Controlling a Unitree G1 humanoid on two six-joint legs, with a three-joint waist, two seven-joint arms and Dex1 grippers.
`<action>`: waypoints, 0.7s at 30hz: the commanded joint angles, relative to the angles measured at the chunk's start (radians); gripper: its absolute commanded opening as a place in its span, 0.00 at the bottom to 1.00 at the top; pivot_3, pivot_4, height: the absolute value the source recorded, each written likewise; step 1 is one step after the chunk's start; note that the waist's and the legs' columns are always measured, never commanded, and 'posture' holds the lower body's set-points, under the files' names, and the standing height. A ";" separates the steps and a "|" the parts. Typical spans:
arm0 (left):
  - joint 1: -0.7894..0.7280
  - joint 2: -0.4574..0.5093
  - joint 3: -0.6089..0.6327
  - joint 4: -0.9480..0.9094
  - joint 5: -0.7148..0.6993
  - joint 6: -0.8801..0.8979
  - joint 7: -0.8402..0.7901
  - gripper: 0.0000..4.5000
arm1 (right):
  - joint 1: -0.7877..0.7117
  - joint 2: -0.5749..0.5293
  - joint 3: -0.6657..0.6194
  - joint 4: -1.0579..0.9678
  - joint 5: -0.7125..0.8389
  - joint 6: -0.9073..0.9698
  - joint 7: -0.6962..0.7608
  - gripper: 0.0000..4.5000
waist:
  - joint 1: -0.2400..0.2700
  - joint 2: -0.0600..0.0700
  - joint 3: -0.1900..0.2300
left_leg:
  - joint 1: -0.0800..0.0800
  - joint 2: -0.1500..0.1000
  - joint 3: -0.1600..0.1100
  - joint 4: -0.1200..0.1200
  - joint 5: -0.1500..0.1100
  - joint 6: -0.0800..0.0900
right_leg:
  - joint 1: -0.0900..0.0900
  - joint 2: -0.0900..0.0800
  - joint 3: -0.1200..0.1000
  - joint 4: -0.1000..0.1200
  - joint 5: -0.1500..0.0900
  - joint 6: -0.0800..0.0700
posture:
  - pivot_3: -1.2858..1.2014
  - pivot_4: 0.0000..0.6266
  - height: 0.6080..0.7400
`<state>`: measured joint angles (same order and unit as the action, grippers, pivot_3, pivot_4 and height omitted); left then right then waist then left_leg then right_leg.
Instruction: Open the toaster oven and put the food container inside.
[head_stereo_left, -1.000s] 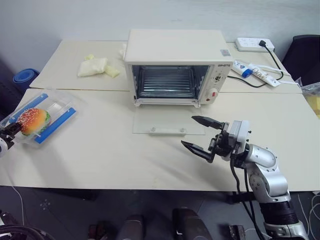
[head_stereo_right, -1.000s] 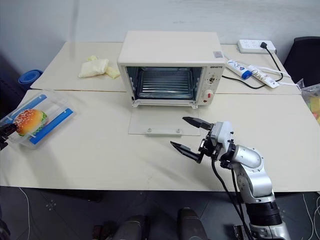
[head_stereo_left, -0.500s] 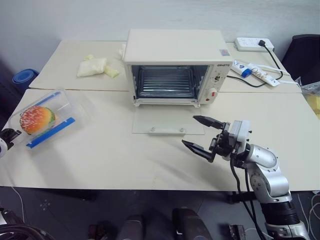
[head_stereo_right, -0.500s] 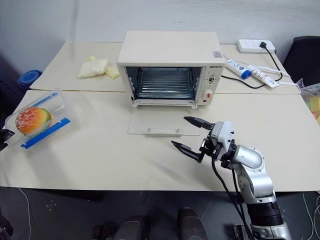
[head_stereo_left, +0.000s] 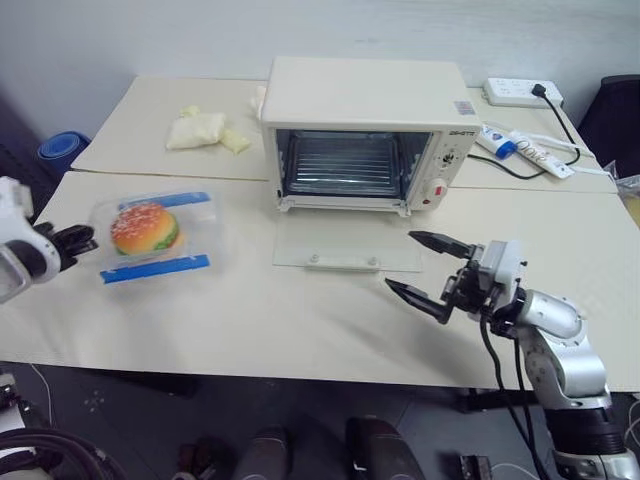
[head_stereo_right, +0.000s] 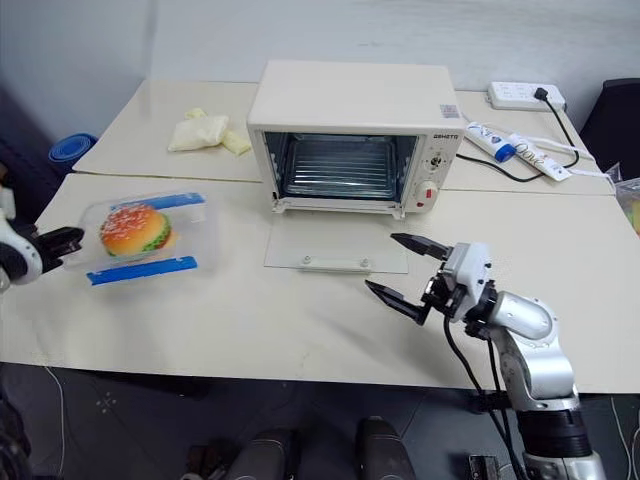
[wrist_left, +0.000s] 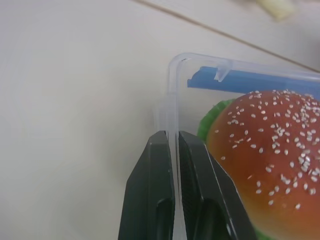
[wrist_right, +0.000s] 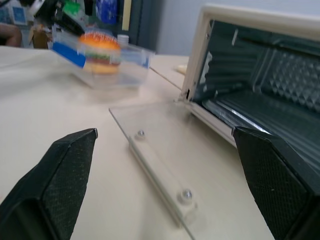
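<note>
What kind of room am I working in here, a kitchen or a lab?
More likely a lab or office test setup than a kitchen: plain cream tables pushed together, a toaster oven fed from loose power strips, and no counter or sink in view.

The food container runs off the left wrist view's edge, its far side unseen

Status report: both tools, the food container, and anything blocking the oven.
Left tool shut on food container rim. Right tool open, holding nothing. Toaster oven door down, nothing in front.
</note>
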<state>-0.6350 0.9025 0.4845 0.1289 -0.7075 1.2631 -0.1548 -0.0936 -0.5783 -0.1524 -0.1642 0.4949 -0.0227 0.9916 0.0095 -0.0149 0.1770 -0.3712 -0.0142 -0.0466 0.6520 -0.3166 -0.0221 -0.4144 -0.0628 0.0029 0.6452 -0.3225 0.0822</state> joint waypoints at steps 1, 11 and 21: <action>-0.099 -0.038 -0.045 -0.112 -0.035 0.074 -0.004 0.00 | 0.088 -0.041 -0.098 -0.047 0.018 -0.024 0.009 1.00 | 0.004 0.000 0.000 | 0.000 -0.001 0.001 0.000 0.000 0.000 | 0.000 0.000 0.000 0.000 0.000 0.000 | 0.52 0.24 1.00; -0.290 -0.370 -0.148 -0.157 0.046 0.120 0.125 0.00 | 0.257 0.000 -0.149 -0.140 0.004 -0.040 -0.065 1.00 | -0.013 -0.001 0.001 | 0.002 0.000 0.004 0.005 0.001 -0.001 | 0.001 0.002 0.003 0.004 0.001 0.001 | 0.52 0.24 1.00; -0.332 -0.574 -0.202 -0.103 0.154 0.020 0.193 0.00 | 0.304 0.053 -0.120 -0.228 -0.013 -0.034 -0.145 1.00 | 0.004 -0.001 0.001 | 0.001 -0.001 0.003 0.010 0.001 -0.001 | 0.001 0.001 0.002 0.008 0.001 0.001 | 0.52 0.24 1.00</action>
<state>-0.9318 0.3243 0.2871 0.0466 -0.5772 1.3330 0.0415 0.2091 -0.5328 -0.2699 -0.3543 0.4751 -0.0439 0.8588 0.0132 -0.0158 0.1777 -0.3697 -0.0155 -0.0432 0.6624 -0.3154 -0.0235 -0.4133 -0.0613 0.0054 0.6528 -0.3218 0.0837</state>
